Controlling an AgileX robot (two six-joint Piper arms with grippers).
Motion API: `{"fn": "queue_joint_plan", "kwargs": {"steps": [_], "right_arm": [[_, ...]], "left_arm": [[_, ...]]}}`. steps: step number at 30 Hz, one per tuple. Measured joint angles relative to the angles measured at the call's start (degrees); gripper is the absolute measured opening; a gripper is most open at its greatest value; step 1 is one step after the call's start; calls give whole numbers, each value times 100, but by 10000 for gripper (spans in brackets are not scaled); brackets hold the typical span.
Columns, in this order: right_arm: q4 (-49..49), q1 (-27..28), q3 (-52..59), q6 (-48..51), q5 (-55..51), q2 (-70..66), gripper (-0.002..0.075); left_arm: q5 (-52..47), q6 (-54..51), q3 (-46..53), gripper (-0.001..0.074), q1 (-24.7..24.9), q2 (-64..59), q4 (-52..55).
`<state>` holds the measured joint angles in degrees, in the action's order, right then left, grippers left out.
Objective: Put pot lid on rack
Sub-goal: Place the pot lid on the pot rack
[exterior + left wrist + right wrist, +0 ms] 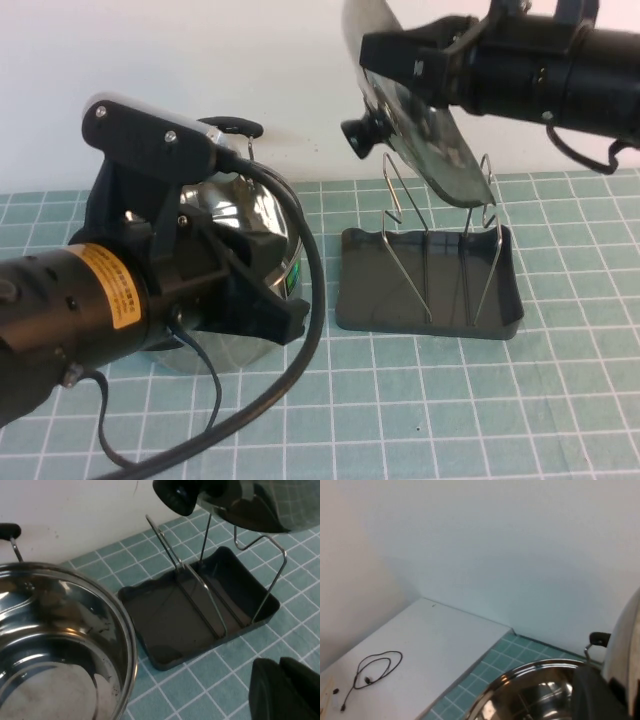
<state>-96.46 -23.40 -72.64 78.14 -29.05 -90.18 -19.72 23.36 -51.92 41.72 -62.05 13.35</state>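
The pot lid [425,135] is a shiny steel disc with a black knob [362,133]. It hangs tilted on edge above the rack [370,300], a dark grey tray with silver wire uprights [405,235]. The lid's low rim is level with the tops of the right-hand wires. My right gripper [405,62] is shut on the lid's upper rim. The lid also shows in the left wrist view [265,505] above the rack [165,630], and in the right wrist view [627,645]. My left gripper [272,310] is shut and empty, high in front of the pot; its fingers [280,685] hover over the mat.
The deep steel pot [265,215] with black handles [235,127] stands left of the rack, partly behind my left arm, and shows in both wrist views [60,645] [535,690]. A black cable [370,672] lies on the white surface beyond the green grid mat [500,400].
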Motion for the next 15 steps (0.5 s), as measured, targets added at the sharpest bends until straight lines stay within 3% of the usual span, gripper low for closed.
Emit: {"fn": "queue_joint_plan", "kwargs": {"steps": [8, 15], "right_arm": [[-44, 91, 0, -122, 10, -459, 27], [-44, 104, 0, -208, 40, -896, 27]], "left_arm": [[581, 483, 0, -1, -41, 48, 667], [905, 1555, 0, -1, -650, 228, 1218]]}}
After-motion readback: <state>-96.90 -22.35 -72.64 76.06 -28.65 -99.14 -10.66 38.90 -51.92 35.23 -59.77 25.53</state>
